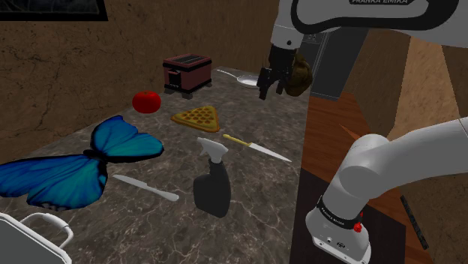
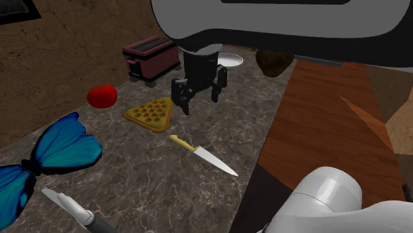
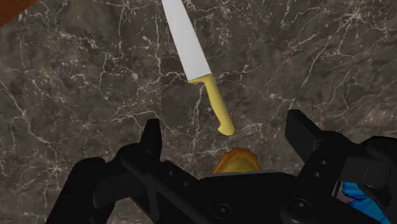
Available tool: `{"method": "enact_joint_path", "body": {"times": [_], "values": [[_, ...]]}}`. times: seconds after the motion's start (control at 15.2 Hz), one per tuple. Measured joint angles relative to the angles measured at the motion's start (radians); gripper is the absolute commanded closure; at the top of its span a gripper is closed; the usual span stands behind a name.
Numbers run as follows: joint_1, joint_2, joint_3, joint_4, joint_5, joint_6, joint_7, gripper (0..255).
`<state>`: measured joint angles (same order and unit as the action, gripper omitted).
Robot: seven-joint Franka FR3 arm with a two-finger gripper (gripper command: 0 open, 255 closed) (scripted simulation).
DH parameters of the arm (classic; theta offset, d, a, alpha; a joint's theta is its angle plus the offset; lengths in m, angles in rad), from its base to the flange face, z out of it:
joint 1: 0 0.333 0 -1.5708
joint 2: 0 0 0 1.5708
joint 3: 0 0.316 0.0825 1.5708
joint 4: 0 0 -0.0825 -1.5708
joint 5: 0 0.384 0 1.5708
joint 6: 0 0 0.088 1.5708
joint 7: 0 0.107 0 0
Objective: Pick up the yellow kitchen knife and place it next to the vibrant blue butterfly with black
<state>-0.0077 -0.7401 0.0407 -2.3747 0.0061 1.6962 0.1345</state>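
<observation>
The gripper (image 1: 272, 91) hung in the air above the dark marbled counter (image 1: 150, 214) with its two black fingers (image 3: 151, 137) spread wide apart, holding nothing and touching nothing. In the wrist view the yellow-handled knife (image 3: 202, 76) lay flat on the counter ahead of the open fingers, the butt of its handle nearest the gap between them and the pale blade running away from the gripper. In the shoulder view the knife (image 1: 255, 148) rested just beside a triangular waffle wedge (image 1: 198, 118), between that wedge and the wooden edge (image 1: 330, 127) of the counter. It was well apart from the blue butterfly (image 1: 82, 165) at that view's left. A dark spray bottle (image 1: 213, 184) stood between knife and butterfly, and a red tomato (image 1: 147, 100) and a toaster (image 1: 187, 73) sat farther back.
</observation>
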Motion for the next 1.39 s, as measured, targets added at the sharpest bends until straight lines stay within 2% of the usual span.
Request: {"method": "enact_joint_path", "body": {"times": [0.33,0.86,1.19,1.39], "values": [[0.015,0.069,-0.040,-0.037,0.005,0.061,-0.082,0],[0.051,0.331,-0.139,-0.051,0.030,0.208,-0.320,0],[0.077,0.524,-0.172,-0.027,0.067,0.294,-0.460,0],[0.079,0.553,-0.175,-0.053,0.075,0.336,-0.484,0]]}}
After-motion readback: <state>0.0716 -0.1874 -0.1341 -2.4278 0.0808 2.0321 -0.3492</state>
